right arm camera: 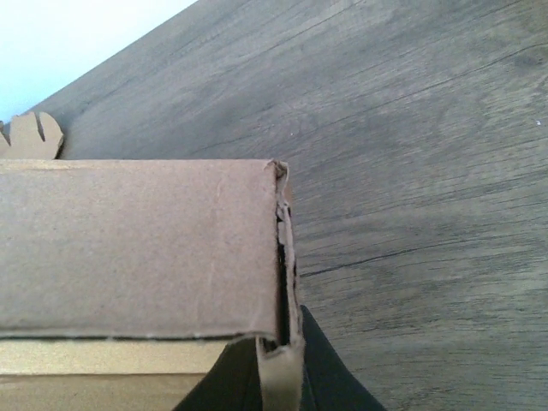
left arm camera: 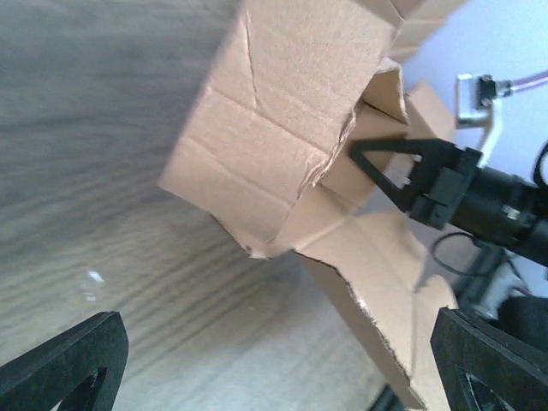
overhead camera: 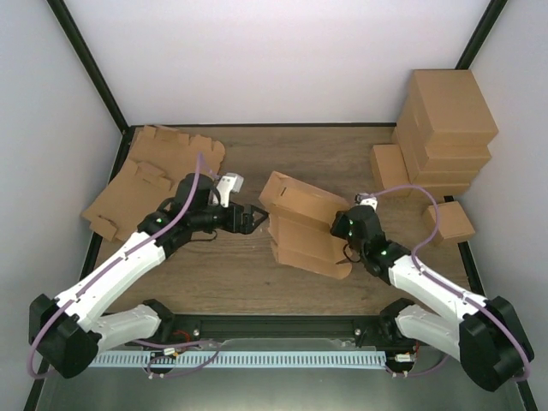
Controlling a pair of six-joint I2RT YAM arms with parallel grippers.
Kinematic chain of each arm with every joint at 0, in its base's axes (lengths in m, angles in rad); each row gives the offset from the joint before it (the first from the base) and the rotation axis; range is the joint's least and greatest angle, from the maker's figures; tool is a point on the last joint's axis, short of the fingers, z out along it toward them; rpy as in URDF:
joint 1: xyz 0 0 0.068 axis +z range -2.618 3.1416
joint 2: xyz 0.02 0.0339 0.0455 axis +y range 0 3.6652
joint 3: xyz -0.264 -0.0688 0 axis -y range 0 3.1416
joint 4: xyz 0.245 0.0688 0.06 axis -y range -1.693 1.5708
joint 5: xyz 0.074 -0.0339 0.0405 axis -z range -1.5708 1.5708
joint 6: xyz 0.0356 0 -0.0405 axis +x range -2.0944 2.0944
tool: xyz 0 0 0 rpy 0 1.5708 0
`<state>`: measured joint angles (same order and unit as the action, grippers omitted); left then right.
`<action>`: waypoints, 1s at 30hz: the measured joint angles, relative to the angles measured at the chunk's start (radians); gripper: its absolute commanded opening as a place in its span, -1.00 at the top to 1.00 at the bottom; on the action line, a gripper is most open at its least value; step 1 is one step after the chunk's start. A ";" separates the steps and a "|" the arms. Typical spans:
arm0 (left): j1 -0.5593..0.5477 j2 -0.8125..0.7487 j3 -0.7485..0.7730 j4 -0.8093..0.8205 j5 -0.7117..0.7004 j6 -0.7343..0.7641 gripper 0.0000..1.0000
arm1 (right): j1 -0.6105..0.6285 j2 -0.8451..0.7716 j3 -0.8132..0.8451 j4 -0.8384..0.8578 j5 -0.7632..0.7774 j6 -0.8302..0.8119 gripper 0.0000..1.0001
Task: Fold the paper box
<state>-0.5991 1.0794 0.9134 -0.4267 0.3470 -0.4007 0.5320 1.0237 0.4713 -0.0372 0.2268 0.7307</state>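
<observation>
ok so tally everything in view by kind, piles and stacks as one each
robot arms: 2
paper box, half folded: 1
pile of flat cardboard blanks: 1
stack of closed cartons: 1
loose small cartons: 2
total: 7

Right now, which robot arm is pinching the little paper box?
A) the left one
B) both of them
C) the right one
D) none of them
C: the right tool is shut on an edge of the paper box, while the left tool stands wide open.
</observation>
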 measured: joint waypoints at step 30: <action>-0.234 0.145 -0.023 0.101 -0.268 -0.340 0.92 | 0.000 0.136 -0.021 0.196 0.047 0.003 0.99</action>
<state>-0.8333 1.2247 0.8902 -0.3256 0.0792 -0.7410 0.5320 1.1595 0.4500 0.1593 0.2737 0.7341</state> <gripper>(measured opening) 0.044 0.035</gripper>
